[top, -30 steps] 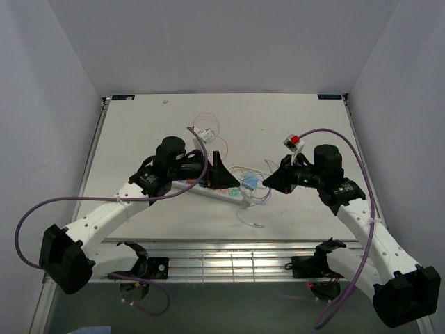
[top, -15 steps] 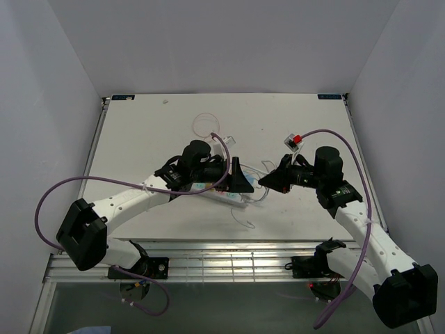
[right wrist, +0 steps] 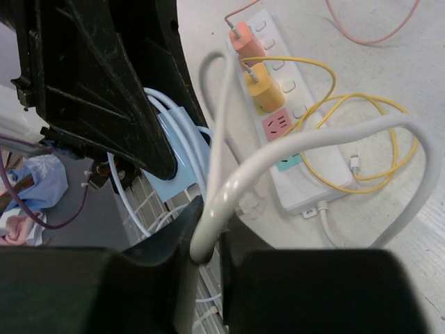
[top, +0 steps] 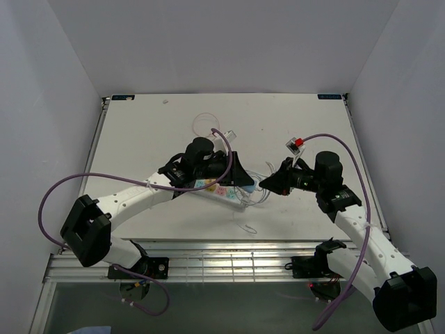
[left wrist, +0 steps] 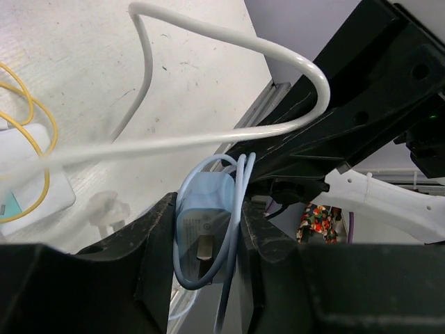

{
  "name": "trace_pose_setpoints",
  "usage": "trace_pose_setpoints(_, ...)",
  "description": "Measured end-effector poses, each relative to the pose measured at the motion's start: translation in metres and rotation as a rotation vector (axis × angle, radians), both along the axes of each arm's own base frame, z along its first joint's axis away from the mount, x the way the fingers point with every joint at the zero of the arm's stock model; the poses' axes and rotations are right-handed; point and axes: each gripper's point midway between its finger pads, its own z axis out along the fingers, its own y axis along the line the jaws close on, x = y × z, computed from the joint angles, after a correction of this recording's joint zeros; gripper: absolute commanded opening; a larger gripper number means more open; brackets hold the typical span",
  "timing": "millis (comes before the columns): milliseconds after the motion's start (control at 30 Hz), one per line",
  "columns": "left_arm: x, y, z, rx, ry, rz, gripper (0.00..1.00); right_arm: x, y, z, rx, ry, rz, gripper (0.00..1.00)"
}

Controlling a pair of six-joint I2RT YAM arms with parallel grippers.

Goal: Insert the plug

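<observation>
The light blue plug (left wrist: 204, 233) is sitting low in the centre of the left wrist view, with its thin blue cord looping around it. The left gripper (left wrist: 206, 216) is holding it: the jaws are standing partly closed, with a black finger pressing against each side of the plug and cord. In the top view this grip is hanging just right of centre, near the right end of the power strip (right wrist: 295, 149) and facing the other arm.

The right gripper (right wrist: 208, 226) is pinching a thick white cable (right wrist: 229, 188) at the bottom centre of its own view, jaws almost fully closed around it. From there the cable is arching up and across to the right edge of the frame.

The power strip is lying in the upper right of the right wrist view. An orange plug (right wrist: 243, 40) and a yellow plug (right wrist: 263, 87) are sitting in its upper sockets. A yellow cord (right wrist: 361, 184) is curling over its lower end. The strip is resting on the white table (top: 139, 132).
</observation>
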Motion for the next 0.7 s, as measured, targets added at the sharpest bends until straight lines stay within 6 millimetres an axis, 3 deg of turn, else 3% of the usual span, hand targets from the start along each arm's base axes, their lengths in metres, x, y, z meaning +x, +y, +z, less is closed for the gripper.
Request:
trace_pose_setpoints(33, 0.000, 0.000, -0.001, 0.001, 0.002, 0.002, 0.00, 0.001, -0.001, 0.000, 0.000, 0.008, -0.013, 0.35)
trace_pose_setpoints(67, 0.001, 0.000, -0.001, 0.003, 0.002, 0.003, 0.00, 0.003, -0.001, 0.000, 0.005, 0.015, -0.024, 0.56)
trace_pose_setpoints(167, -0.001, 0.000, -0.005, 0.016, 0.010, 0.006, 0.00, 0.009, -0.001, 0.005, 0.015, 0.008, -0.057, 0.80)
trace_pose_setpoints(467, -0.010, 0.014, -0.011, 0.053, 0.025, 0.036, 0.00, 0.048, -0.024, 0.003, -0.042, -0.002, -0.317, 0.98)
trace_pose_setpoints(600, -0.017, 0.027, 0.004, 0.043, 0.003, 0.056, 0.00, 0.073, -0.049, 0.004, -0.125, 0.016, -0.506, 0.94)
trace_pose_setpoints(700, -0.019, 0.046, 0.025, 0.041, -0.045, 0.122, 0.00, 0.078, -0.068, -0.010, -0.204, 0.051, -0.603, 0.90)
